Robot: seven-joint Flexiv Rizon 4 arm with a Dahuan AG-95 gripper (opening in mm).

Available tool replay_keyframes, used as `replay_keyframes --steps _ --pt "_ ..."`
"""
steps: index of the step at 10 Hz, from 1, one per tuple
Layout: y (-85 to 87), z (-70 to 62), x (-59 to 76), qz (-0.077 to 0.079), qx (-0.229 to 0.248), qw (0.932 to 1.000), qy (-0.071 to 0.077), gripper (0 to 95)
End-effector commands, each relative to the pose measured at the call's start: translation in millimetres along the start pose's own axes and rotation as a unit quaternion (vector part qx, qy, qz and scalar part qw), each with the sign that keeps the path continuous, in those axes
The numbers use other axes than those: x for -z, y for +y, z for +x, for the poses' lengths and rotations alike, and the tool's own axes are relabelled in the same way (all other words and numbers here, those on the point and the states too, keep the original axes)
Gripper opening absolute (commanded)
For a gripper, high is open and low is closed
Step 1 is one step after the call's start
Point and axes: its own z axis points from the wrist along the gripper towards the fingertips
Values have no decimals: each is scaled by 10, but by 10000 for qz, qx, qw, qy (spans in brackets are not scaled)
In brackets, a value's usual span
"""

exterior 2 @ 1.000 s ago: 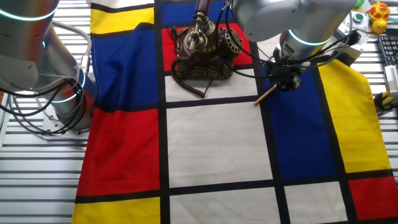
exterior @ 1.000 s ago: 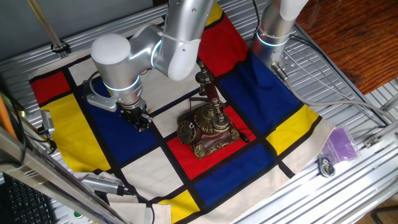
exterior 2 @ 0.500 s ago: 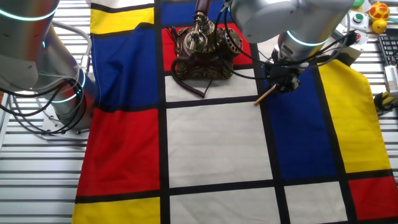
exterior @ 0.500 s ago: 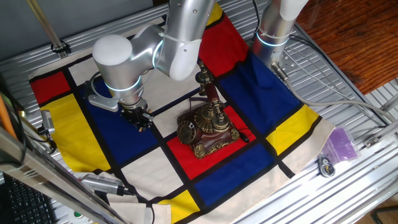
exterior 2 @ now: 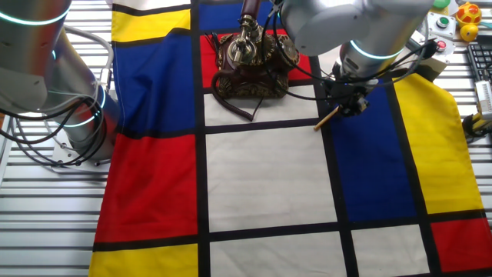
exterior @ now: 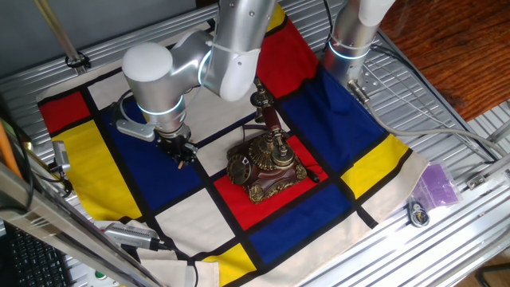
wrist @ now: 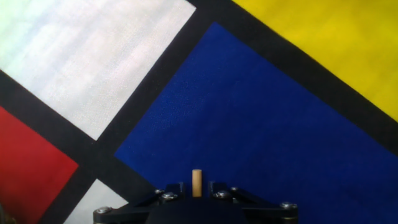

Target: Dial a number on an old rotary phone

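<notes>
The old rotary phone stands on a red square of the checked cloth; it is dark bronze with a reddish body, its dial facing front-left and its handset on the upright cradle. From the other side the rotary phone shows at the top. My gripper hangs over a blue square to the phone's left, shut on a thin light wooden stick. The stick's end pokes out between the jaws in the hand view, over blue cloth. Gripper and phone are apart.
A second silver arm's base stands at the cloth's far corner. A purple bag and a small round object lie on the slatted metal table. A keyboard and small toys sit at the right edge.
The gripper with the stick has hardly moved. The phone has not moved.
</notes>
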Motion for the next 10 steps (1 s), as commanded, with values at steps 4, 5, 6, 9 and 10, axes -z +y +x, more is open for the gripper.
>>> replay_keyframes --steps 4,5,6,9,10 --pt "-1 -2 -14 3 -66 10000 -24 0" --pt "-1 -3 -13 4 -94 10000 -32 0" --pt "-2 -8 -7 -3 -149 9999 -25 0" --pt "-1 -139 264 -152 -608 9980 -44 0" --pt "23 -206 440 -205 -799 9966 -51 0"
